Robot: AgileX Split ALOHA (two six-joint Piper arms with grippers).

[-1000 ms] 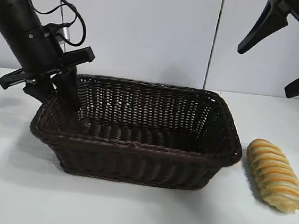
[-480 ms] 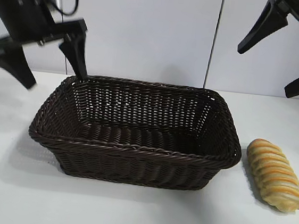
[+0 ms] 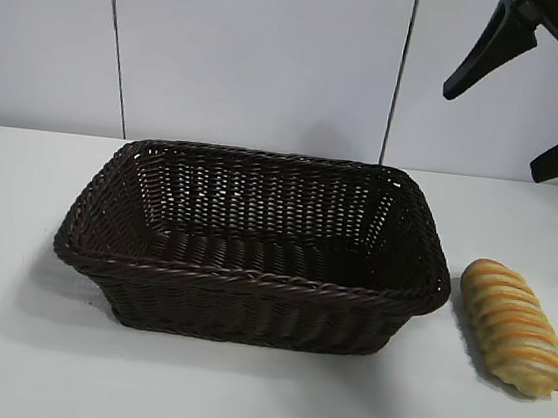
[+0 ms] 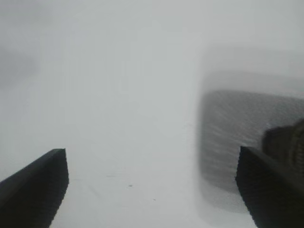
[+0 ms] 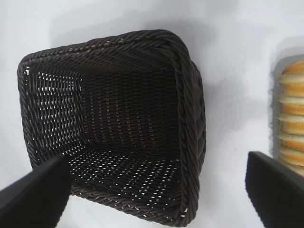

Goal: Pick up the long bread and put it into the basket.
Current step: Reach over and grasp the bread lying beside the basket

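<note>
White tabletop (image 3: 239, 395): the long bread (image 3: 514, 327) is seen just beside the basket (image 3: 252, 278), unplaced; the right gripper (image 3: 530, 101) above is spread, empty; the left gripper (image 4: 152, 190) likewise.

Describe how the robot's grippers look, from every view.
The right gripper is matte black, with two flat, tapering fingers. The left gripper shows clearly only in its wrist view: the same black wedge-shaped fingers. No cables or markings are visible.

dark brown woven basket (image 3: 251, 281); golden, orange-ridged long bread (image 3: 514, 327)
</note>
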